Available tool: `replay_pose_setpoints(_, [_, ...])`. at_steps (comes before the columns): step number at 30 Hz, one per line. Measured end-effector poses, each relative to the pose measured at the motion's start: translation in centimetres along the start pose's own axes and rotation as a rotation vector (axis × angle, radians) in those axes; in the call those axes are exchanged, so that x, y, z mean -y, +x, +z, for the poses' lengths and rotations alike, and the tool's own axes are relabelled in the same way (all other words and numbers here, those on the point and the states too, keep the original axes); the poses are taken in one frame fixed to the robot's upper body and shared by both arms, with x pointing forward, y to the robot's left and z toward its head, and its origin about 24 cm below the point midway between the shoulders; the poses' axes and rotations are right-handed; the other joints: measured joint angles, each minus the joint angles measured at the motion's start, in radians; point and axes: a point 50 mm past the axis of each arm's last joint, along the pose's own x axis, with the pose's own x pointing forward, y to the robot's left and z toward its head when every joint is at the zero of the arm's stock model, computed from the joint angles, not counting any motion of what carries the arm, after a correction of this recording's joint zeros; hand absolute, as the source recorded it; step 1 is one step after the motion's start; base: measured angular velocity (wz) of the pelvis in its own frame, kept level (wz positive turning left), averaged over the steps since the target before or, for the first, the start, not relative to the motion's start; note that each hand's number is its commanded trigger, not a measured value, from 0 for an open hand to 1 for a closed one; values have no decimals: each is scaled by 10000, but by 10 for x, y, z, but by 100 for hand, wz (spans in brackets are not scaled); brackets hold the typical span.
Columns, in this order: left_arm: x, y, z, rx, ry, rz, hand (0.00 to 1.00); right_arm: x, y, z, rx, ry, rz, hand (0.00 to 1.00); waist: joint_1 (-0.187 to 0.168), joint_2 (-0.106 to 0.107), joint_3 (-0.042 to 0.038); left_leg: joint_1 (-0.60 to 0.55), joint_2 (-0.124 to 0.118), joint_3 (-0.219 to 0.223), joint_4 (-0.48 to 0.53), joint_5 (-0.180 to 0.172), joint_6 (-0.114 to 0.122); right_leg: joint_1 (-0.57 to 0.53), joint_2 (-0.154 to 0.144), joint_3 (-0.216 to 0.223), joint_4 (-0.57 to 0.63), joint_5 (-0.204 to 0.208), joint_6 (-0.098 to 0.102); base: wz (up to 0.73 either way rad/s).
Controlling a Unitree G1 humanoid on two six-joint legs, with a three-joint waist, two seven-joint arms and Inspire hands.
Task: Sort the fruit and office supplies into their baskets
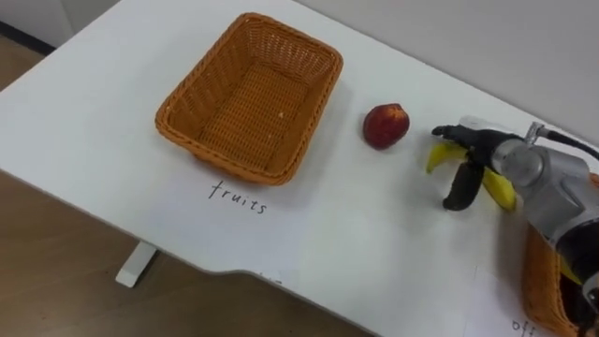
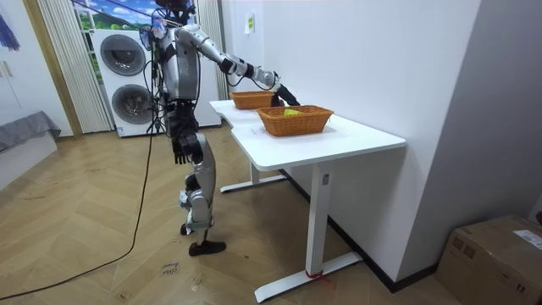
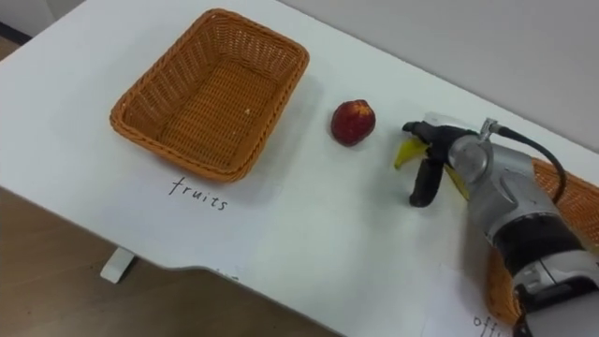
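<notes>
Right of the table's middle, the banana (image 1: pixel 440 156) lies between the fingers of the right hand (image 1: pixel 474 150), whose dark fingers (image 1: pixel 459 192) are open round it on the white table (image 1: pixel 356 243). A red peach (image 1: pixel 386 124) lies just left of it, with the empty wicker fruit basket (image 1: pixel 180 110) farther left and a second wicker basket (image 1: pixel 538 281) at the near right. The left hand (image 2: pixel 180 152) hangs by the robot's side.

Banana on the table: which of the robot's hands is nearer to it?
Right. The right hand is on the banana, fingers still open round it; the left hand hangs by the robot's hip, away from the table.
</notes>
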Motion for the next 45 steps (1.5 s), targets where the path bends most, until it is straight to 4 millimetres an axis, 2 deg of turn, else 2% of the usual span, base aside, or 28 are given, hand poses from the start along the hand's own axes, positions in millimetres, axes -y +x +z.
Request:
replay_pose_setpoints(6, [-3,0,-2,-105,233,57,0,-7,1,-5,-300,-38,680,0,108,-29,29,28,-20,-135,117,-19,5,196,20,-28,-150,31,29,8])
replay_pose_setpoints(7, [-3,0,-1,-93,284,42,0,-6,1,-7,-399,-17,723,0,196,9,58,28,-21,-165,133,-18,3,210,25,-27,-153,49,17,0])
replay_pose_setpoints(8, [-3,0,-1,-85,296,30,0,-6,0,-8,-439,-21,727,18,230,32,75,31,-22,-169,139,-18,3,223,26,-27,-154,50,16,0])
replay_pose_setpoints(9, [-3,0,-1,-77,348,8,0,-5,0,-10,-505,-34,750,67,281,72,106,37,-23,-181,149,-17,1,238,26,-26,-152,51,13,0])
replay_pose_setpoints(10, [-3,0,0,-57,366,-1,0,-4,-1,-11,-564,-35,777,67,305,94,123,33,-23,-185,152,-15,-2,240,27,-33,-149,54,9,0])
replay_pose_setpoints(11, [-3,0,0,-64,372,-2,0,-4,-1,-11,-587,-30,781,100,330,98,126,32,-22,-185,152,-15,-3,240,30,-35,-149,56,6,0])
replay_pose_setpoints(19, [-2,1,-3,-319,681,-22,0,6,-4,-21,-1066,-154,338,100,554,97,125,48,-27,-295,177,-12,-14,315,35,-168,-158,65,-3,5])
replay_pose_setpoints(31, [-3,1,0,-308,696,26,0,1,-5,-25,-1332,-225,1295,100,519,21,68,44,-18,-286,179,-7,-21,301,25,-206,-150,66,-3,0])
replay_pose_setpoints(45, [-2,1,-1,-339,763,10,0,0,-6,-22,-1213,-241,1602,100,501,-84,93,33,-16,-270,175,1,-32,296,26,-239,-148,71,-9,0])
